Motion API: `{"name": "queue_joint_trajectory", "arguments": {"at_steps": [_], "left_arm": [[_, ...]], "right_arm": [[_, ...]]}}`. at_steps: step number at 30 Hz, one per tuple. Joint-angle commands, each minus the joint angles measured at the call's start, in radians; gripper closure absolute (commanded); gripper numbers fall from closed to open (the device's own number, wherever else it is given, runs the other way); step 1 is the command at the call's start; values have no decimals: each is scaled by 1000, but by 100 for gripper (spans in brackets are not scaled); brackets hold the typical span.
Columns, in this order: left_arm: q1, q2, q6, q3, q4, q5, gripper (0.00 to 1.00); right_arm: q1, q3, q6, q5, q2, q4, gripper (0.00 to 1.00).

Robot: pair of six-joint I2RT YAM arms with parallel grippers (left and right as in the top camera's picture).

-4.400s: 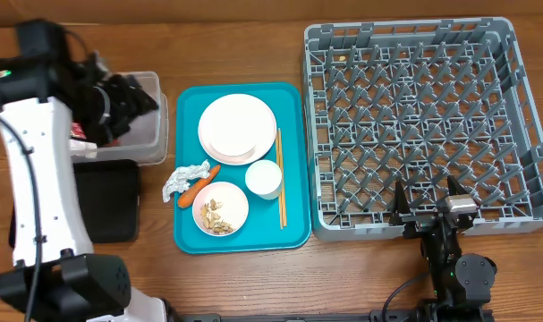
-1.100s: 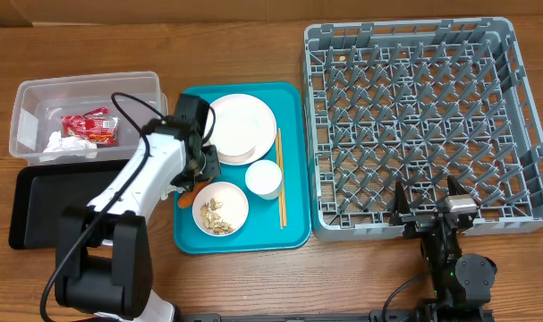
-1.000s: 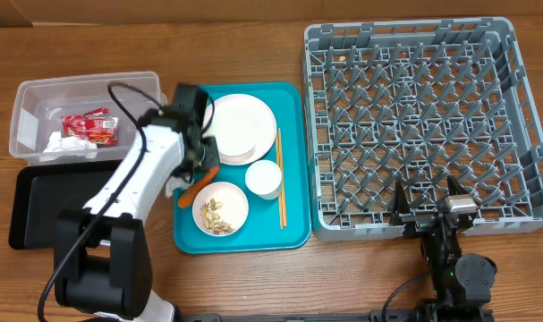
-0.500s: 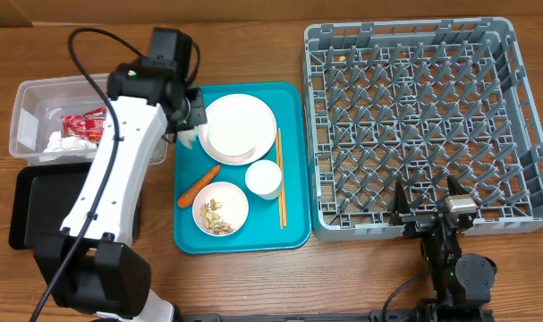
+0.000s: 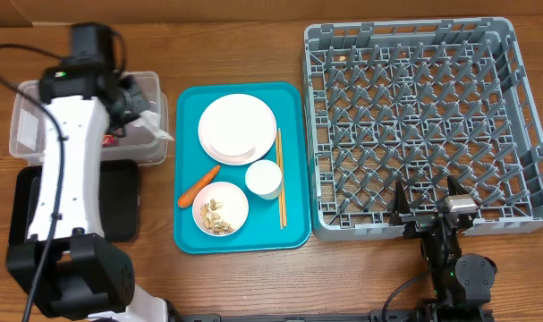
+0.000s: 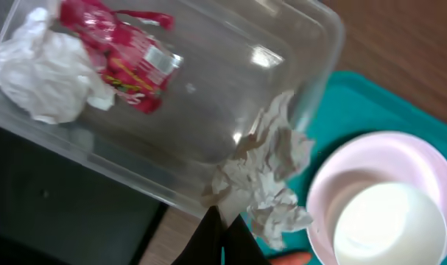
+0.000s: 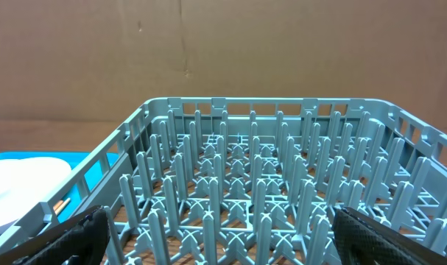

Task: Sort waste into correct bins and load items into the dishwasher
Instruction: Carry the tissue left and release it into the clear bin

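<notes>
The left hand (image 6: 222, 234), a second ago down on the teal plastic tray (image 5: 293, 206) beside the orange carrot piece (image 5: 198, 185), has lifted the crumpled white tissue (image 6: 271, 184) away. It now holds the tissue pinched at the right rim of the clear rectangular plastic tub (image 6: 208, 103).

- A wooden desk (image 5: 253, 277) with a brown grain fills the frame and carries everything.
- A clear rectangular tub (image 5: 22, 125) sits at the upper left, partly hidden by the white arm above it.
- A flat black tray (image 5: 114, 201) lies just below the tub at the left of the frame. Their long edges meet or nearly meet.
- A teal tray (image 5: 253, 233) lies upright in the middle, just right of the tub, with a narrow strip of wood between them.
- A large grey dish rack (image 5: 414, 116) with a grid of pegs takes the right half of the frame. It sits close beside the teal tray and reaches almost to the upper edge.
</notes>
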Motion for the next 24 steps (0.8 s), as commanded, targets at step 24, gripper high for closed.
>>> {"name": "queue_joint_trajectory", "arguments": {"at_steps": [24], "left_arm": [[65,39,-64,-15,85,109,96]], "right_arm": [[-6,-11,4,-2,-10,5,0]]}}
